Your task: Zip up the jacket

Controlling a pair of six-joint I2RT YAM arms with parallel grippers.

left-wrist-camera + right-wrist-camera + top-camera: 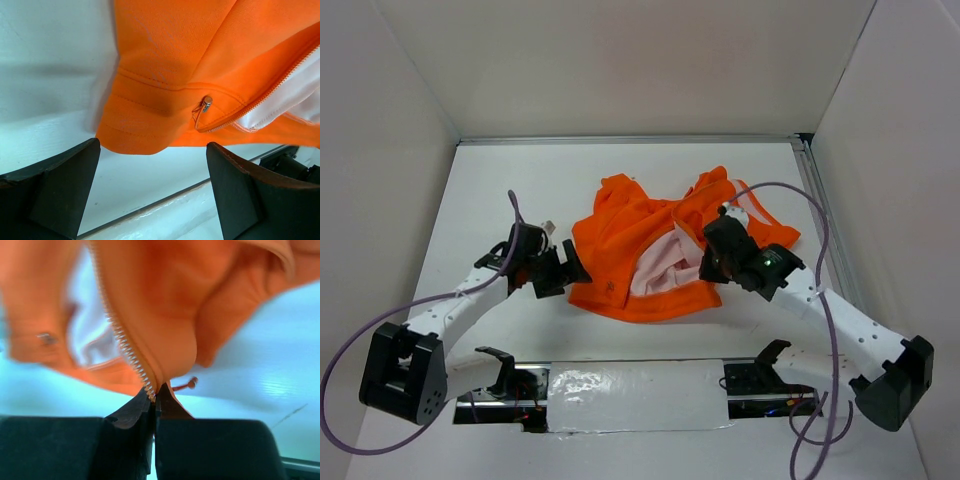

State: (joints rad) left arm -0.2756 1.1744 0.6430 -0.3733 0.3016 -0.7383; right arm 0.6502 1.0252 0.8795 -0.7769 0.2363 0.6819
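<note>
Shows the jacket (650, 250) crumpled near the middle of the worktop, a little toward the right edge, with its front open and pale lining (655, 270) exposed. Has the left gripper (565, 270) spread wide just at the hem corner facing the left edge, gripping nothing, with a small metal slider (206, 103) ahead between the fingers. Has the right gripper (155, 402) pressed tight together on the jacket, right at the end of the zipper teeth (125, 347).
</note>
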